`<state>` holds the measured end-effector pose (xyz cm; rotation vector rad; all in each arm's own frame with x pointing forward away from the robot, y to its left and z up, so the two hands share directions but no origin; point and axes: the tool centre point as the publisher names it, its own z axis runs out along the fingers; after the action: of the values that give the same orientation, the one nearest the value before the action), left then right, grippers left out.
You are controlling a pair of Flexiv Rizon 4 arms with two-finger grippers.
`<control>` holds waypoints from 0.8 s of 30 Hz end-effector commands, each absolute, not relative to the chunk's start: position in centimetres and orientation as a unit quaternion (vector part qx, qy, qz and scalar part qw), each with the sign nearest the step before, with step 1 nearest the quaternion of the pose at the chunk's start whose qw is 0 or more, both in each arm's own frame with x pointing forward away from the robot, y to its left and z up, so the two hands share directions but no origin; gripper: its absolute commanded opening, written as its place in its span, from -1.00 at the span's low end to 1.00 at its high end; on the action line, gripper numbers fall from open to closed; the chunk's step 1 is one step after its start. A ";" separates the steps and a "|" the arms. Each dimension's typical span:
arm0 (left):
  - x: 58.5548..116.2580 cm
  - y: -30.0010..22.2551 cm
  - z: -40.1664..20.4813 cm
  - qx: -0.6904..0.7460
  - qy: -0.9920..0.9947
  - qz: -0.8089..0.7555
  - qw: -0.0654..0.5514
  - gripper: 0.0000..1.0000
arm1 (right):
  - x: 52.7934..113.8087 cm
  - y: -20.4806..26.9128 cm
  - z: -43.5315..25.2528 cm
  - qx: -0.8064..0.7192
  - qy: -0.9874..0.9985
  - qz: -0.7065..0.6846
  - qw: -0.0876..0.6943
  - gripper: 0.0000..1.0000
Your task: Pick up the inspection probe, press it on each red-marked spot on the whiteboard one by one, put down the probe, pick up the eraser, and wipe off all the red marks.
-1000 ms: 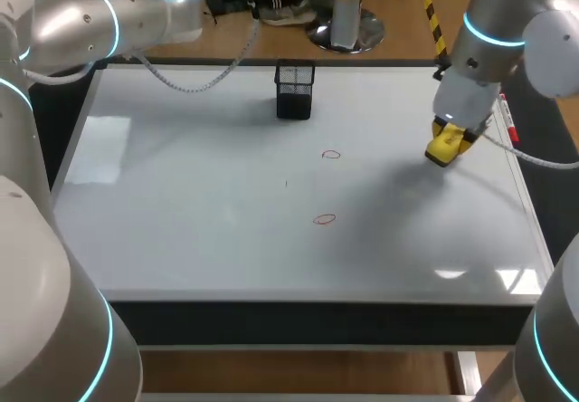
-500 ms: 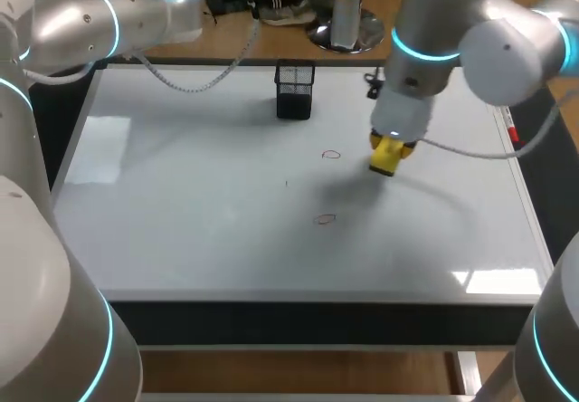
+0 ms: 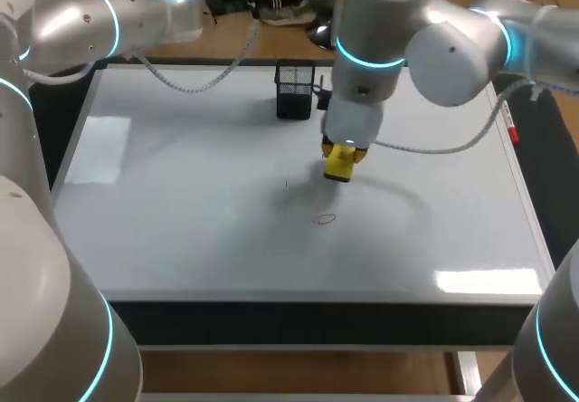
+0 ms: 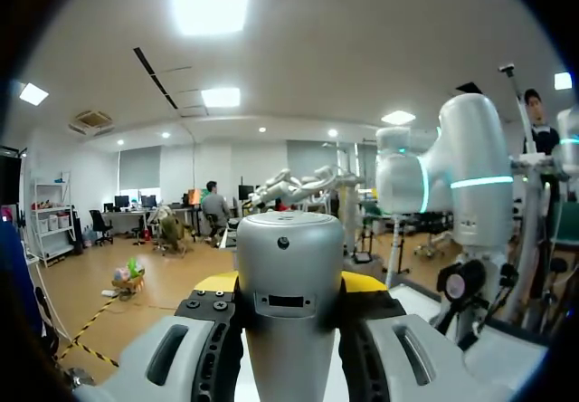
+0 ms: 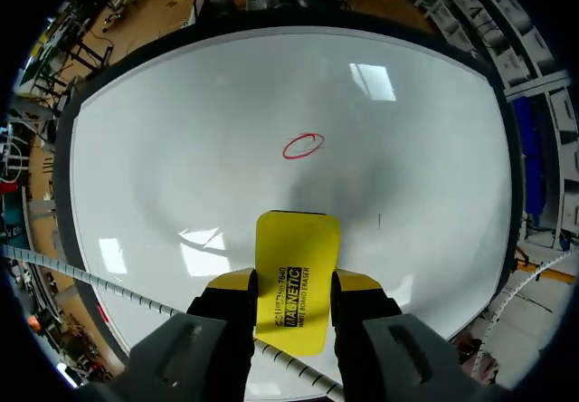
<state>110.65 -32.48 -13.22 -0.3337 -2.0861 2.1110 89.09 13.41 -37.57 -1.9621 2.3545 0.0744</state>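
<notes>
My right gripper (image 3: 339,161) is shut on the yellow eraser (image 3: 338,164) and holds it above the middle of the whiteboard (image 3: 181,203). One red ring (image 3: 325,219) shows just in front of it. In the right wrist view the eraser (image 5: 297,271) sits between the fingers of the right gripper (image 5: 294,286), and the red ring (image 5: 302,146) lies ahead of it on the whiteboard (image 5: 181,148). My left gripper (image 4: 289,284) is off the board and shut on a silver cylinder (image 4: 289,293), which looks like the inspection probe. My left arm (image 3: 90,22) crosses the far left corner.
A black mesh holder (image 3: 294,90) stands at the back middle of the board, close behind the right arm. A red pen (image 3: 512,130) lies along the board's right edge. A small dark tick (image 3: 286,183) marks the board left of the eraser.
My right arm has carried the eraser leftward from the board's right side to its middle. The upper red ring no longer shows where the eraser now is. The left arm has not moved.
</notes>
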 end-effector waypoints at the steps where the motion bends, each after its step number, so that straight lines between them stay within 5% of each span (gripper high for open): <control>1: 110.9 -32.5 -13.1 -0.113 -0.696 0.705 0.080 -1.00 | 90.3 15.5 -38.5 -0.649 0.760 0.012 0.008 -1.00; 24: 110.9 -32.5 -13.1 -0.113 -0.696 0.705 0.080 -1.00 | 92.8 17.0 -41.2 -0.672 0.740 0.019 -0.023 -1.00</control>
<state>110.65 -32.48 -13.22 -0.3337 -2.0860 2.1110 92.32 16.89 -40.90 -2.1315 2.3526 0.0633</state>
